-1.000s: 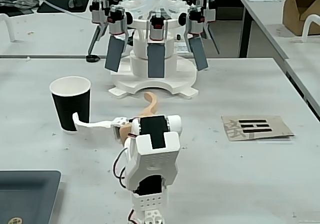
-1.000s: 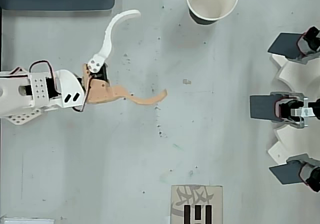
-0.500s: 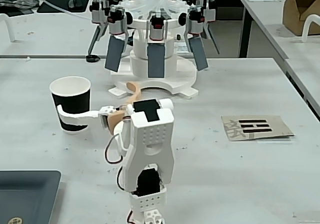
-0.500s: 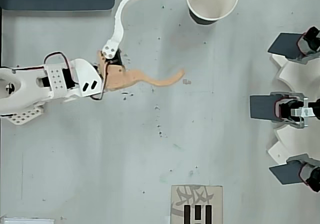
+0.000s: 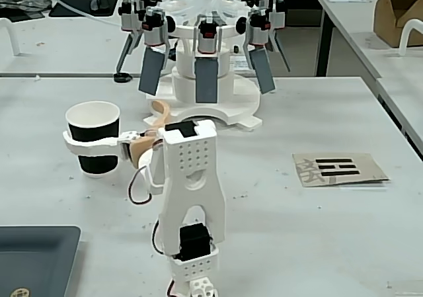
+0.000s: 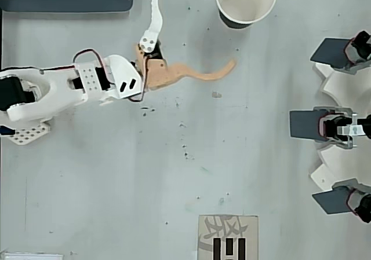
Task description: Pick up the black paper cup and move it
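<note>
Overhead view: end effector spread wide (short of black paper cup)

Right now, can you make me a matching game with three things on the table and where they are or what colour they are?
Things:
1. black paper cup
2. cardboard card with black bars
3. dark tray

Clues:
A. lies flat at the right of the fixed view
B. sits in the bottom left corner of the fixed view
C. stands upright, white inside

Pairs: 1-C, 2-A, 3-B
</note>
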Controlling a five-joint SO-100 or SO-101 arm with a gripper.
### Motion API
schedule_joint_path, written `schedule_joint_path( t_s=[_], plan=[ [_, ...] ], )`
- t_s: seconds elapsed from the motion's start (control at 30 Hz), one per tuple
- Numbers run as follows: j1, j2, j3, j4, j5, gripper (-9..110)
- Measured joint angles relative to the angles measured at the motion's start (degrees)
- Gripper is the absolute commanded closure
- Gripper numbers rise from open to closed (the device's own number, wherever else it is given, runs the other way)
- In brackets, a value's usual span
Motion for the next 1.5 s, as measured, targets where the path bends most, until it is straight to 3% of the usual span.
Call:
schedule_joint_path(
  t_s=[1.03,1.5],
  plan=[
    [-2.72,-33.13,-38.41,5.45,4.22,43],
    [-4.75,-39.55,-49.57,10.2,5.45,43]
  ],
)
